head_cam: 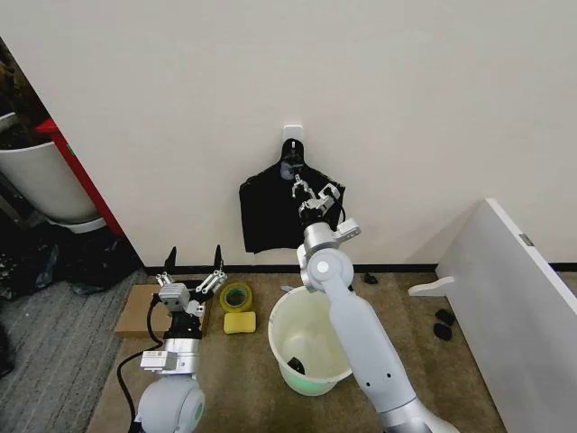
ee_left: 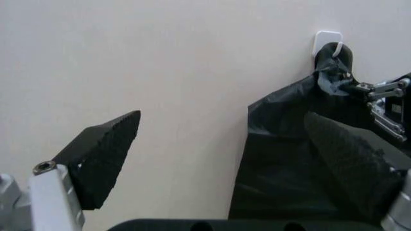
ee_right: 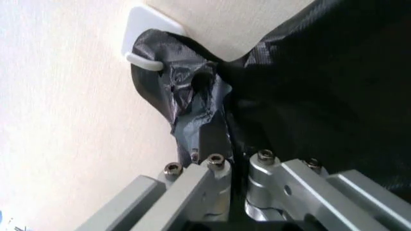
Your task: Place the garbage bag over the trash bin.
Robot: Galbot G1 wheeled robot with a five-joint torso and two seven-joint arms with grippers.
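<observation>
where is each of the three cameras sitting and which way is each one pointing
Head view: on the head, facing forward and down at wall and floor; shows the left gripper raised left of the trash bin and the right gripper raised at the hanging black bags.
Left wrist view: on the left wrist, facing the wall; its open fingers frame it.
Right wrist view: on the right wrist, facing the wall hook; its fingers pinch bag plastic.
All three share bags and hook.

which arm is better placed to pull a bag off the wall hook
Right. The right end effector is already shut on the garbage bag just below the wall hook; the left end effector hangs open, raised off to the left of the bag.
</observation>
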